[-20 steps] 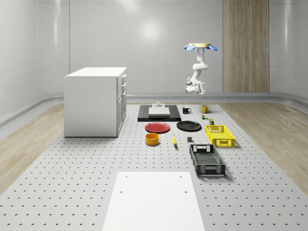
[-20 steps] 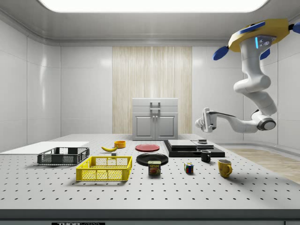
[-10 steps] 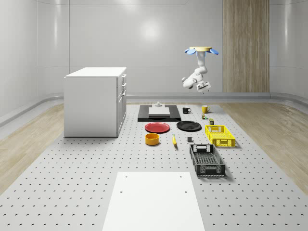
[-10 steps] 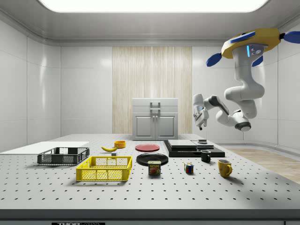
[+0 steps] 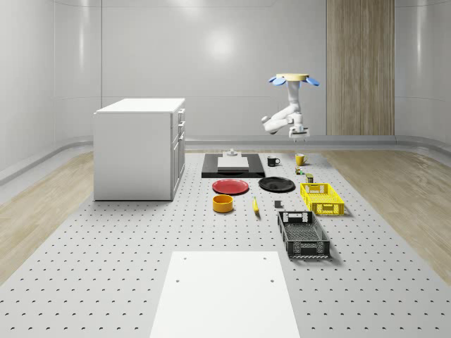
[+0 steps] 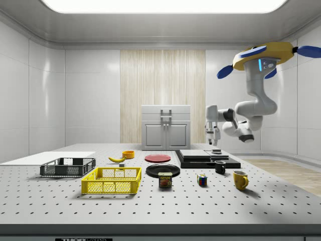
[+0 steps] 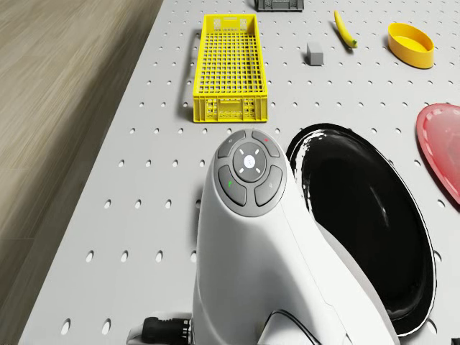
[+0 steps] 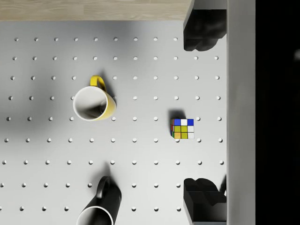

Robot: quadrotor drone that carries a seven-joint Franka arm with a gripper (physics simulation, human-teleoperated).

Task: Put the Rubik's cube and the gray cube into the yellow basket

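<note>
Small multicoloured Rubik's cube [image 8: 183,129]: judged light, rigid plastic with flat, fairly slick faces, so it should take a firm pinch on two opposite side faces, centred, with the pads square to them; nothing fragile about it. It rests free on the grey perforated tabletop [image 8: 140,178], right of centre in the wrist view, with a yellow mug [image 8: 93,103] at left centre and a black mug [image 8: 101,211] at the lower left, both well apart from it. End effector [image 6: 212,139]: fingers spread wide, nothing held; dark fingertips [image 8: 202,33] sit at the upper right and lower right of the wrist view, and the cube lies between their line, far below, slightly toward the lower one. In the side view the end effector hangs right of centre, pointing down, high above the tabletop and a little right of the cube [image 6: 201,179]. Drone [image 6: 265,53] hovers at the upper right there, above the mugs' end of the tabletop. Small plain gray cube [image 7: 314,52] lies near the top of the drone view, just right of the yellow mesh basket [image 7: 226,72], apart from it and far from the end effector.
</note>
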